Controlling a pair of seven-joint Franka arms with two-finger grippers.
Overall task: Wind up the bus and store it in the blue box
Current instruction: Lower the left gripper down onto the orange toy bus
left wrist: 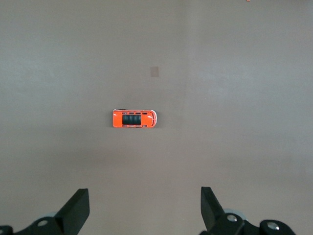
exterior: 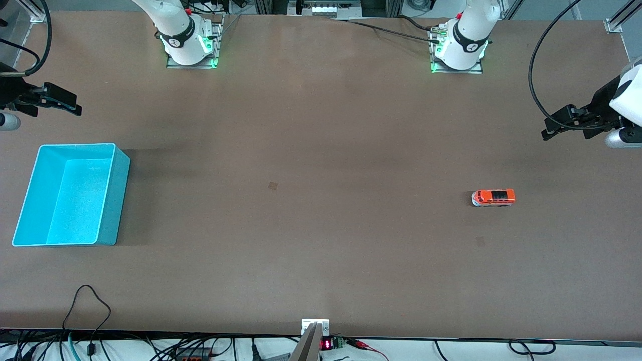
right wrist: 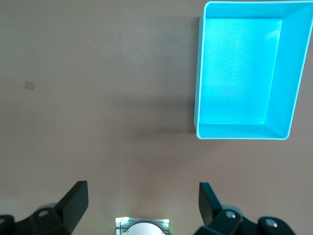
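Note:
The small orange bus (exterior: 493, 197) stands on its wheels on the brown table toward the left arm's end. It also shows in the left wrist view (left wrist: 134, 119). The empty light blue box (exterior: 70, 194) sits at the right arm's end and shows in the right wrist view (right wrist: 244, 76). My left gripper (exterior: 546, 131) is open and empty, high over the table's edge at the left arm's end; in its wrist view (left wrist: 145, 205) the bus lies well clear of the fingers. My right gripper (exterior: 75, 108) (right wrist: 143, 200) is open and empty, high over the table beside the box.
Two small dark patches (exterior: 273, 185) (exterior: 480, 241) mark the tabletop. The arm bases (exterior: 189, 40) (exterior: 459, 47) stand along the table edge farthest from the front camera. Cables (exterior: 90, 321) hang at the nearest edge.

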